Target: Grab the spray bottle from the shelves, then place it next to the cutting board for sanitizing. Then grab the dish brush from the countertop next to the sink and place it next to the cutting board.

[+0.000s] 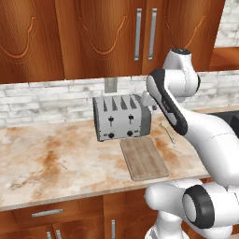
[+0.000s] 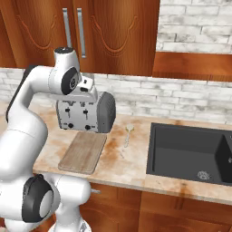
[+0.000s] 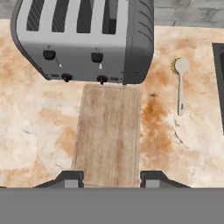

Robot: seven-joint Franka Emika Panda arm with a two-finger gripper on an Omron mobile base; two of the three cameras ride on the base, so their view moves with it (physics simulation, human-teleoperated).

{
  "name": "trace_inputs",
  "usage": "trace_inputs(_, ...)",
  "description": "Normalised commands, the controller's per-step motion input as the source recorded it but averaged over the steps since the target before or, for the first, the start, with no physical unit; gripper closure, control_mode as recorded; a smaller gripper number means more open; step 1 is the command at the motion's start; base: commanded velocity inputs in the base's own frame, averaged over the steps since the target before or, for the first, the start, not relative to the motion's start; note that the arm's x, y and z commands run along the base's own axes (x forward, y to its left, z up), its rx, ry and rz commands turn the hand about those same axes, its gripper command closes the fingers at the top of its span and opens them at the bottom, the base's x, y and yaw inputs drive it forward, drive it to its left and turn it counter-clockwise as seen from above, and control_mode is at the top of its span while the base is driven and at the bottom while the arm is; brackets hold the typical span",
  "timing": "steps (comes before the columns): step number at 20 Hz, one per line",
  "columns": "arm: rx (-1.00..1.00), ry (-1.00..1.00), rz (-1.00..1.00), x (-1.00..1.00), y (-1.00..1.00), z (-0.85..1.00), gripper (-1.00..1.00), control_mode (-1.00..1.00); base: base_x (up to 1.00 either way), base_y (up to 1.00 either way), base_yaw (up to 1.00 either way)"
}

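pincer state: pincer [image 3: 111,178] has fingers spread wide open, nothing between them, hanging above the near end of the cutting board [image 3: 108,133]
spray bottle: not found anywhere near the pincer; likely that half of the task is not done, or the bottle sits out of frame
dish brush place: dish brush [image 3: 180,85] lies flat on the bench [image 3: 39,131], off to the right of the pincer and further out, apart from the board, between it and the sink [image 2: 190,152]
dish brush look: thin, pale, round whitish head pointing toward the wall, straight slim handle toward the pincer
risk 1: handle lies flat and low, so the fingers may scrape the bench or slip off it
risk 2: toaster [image 3: 87,39] stands touching the far end of the board, a swing across could knock it
risk 3: pincer must stay spread while reaching down or it just shoves the brush toward the sink
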Motion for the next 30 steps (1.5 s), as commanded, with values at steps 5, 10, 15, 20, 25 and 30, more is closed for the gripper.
trace_inputs(5, 0.0, -0.03, 0.0, -0.36, 0.0, 0.0, -1.0, -1.0, 0.0, 0.0, 0.0)
trace_inputs(10, 0.0, -0.24, 0.0, -0.74, 0.0, 0.25, -1.0, -1.0, 0.0, 0.0, 0.0)
trace_inputs(15, 0.0, -0.28, 0.0, -0.67, 0.0, 0.47, -1.0, -1.0, 0.0, 0.0, 0.0)
trace_inputs(20, 0.01, -0.22, -0.01, -0.61, 0.0, 0.32, -1.0, -1.0, 0.0, 0.0, 0.0)
trace_inputs(25, 0.06, -0.1, 0.0, -0.15, 0.0, 0.02, -1.0, -1.0, 0.0, 0.0, 0.0)
trace_inputs(30, 0.07, -0.12, 0.0, -0.26, -0.02, 0.0, -1.0, -1.0, 0.0, 0.0, 0.0)
